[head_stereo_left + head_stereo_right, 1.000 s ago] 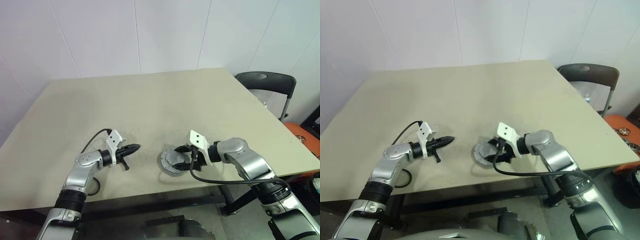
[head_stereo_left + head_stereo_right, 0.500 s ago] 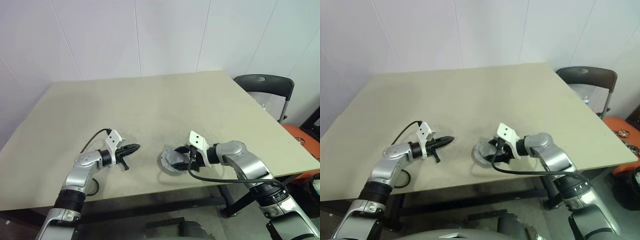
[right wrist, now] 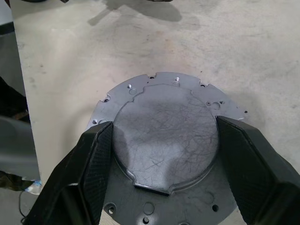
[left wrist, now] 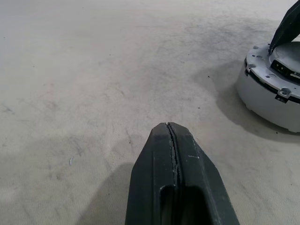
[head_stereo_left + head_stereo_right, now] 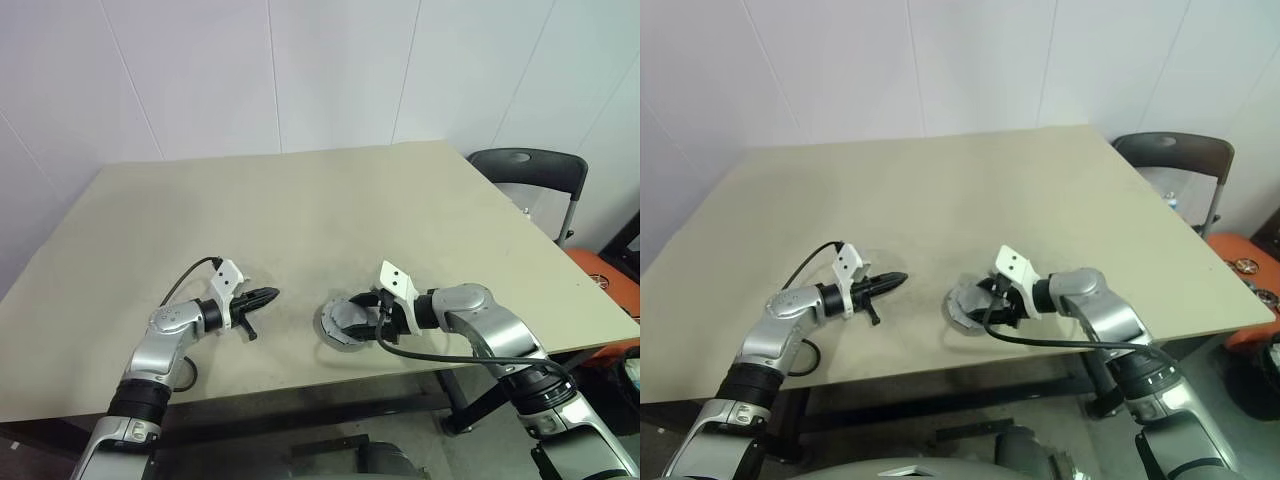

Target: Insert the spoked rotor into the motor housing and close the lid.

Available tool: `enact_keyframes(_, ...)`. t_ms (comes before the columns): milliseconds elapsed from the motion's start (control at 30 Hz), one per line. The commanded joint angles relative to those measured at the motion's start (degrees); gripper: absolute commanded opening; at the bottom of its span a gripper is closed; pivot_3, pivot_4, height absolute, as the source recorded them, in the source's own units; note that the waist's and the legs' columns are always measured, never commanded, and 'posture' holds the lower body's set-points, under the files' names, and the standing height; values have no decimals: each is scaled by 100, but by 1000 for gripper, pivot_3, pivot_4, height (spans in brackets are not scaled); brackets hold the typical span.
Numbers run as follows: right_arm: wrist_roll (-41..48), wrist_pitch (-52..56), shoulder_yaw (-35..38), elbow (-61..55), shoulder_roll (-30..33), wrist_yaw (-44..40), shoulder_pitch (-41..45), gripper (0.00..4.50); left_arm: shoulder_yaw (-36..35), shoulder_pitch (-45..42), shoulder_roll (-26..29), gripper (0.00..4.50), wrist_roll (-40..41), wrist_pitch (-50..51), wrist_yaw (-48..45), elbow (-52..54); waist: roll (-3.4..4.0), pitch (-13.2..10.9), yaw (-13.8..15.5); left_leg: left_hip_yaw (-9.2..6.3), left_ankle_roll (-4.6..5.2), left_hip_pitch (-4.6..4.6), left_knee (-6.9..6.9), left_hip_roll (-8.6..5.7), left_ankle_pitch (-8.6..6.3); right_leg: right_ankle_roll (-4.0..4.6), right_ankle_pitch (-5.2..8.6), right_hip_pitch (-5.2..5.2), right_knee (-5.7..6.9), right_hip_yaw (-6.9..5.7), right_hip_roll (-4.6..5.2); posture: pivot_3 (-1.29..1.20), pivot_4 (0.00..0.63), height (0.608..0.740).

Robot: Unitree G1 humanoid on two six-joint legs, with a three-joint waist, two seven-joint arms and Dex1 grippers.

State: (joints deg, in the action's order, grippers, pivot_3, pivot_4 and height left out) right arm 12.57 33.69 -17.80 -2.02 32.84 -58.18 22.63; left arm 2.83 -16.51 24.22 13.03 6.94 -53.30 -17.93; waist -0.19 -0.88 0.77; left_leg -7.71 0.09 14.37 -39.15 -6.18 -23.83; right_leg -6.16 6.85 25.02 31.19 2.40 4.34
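Right gripper (image 3: 164, 154), jaws spread wide, straddles the scratched grey round metal lid (image 3: 166, 140) atop the pale cylindrical motor housing (image 4: 269, 96) near the beige table's (image 5: 300, 210) near edge. Keep the lid level, notches aligned. Left gripper (image 4: 172, 136), closed and empty, rests left.
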Motion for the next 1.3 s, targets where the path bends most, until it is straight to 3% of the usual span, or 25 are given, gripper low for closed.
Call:
enact_keyframes(33, -188, -3, -5, 54, -29, 246, -8, 3032, -56, -120, 36, 0, -17, -131, 29, 39, 0, 0, 0, 0, 0, 0, 0, 0, 0, 0, 0, 0, 0, 0, 0, 0, 0, 740)
enact_keyframes(300, -64, 98, 35, -29, -267, 349, -25, 3032, -38, -128, 32, 0, -41, -160, 46, 7, 0, 0, -13, 0, 0, -6, 0, 8, 0, 0, 0, -5, 4, 0, -9, 0, 0, 740)
enact_keyframes(867, -642, 200, -461, 192, 52, 360, -114, 3032, -14, -132, 24, 0, -31, -185, 86, 49, 1, 0, -4, 1, -4, -20, 1, 24, 2, -19, 14, -18, 4, 1, -26, 0, 0, 740)
enact_keyframes(1300, -192, 793, -527, -96, 6, 55, -298, 3032, 88, -225, -40, 0, -36, -187, 82, 45, 0, 0, 3, -4, -7, -19, 15, 23, -7, -30, 21, -18, -5, -1, -25, 0, 0, 740)
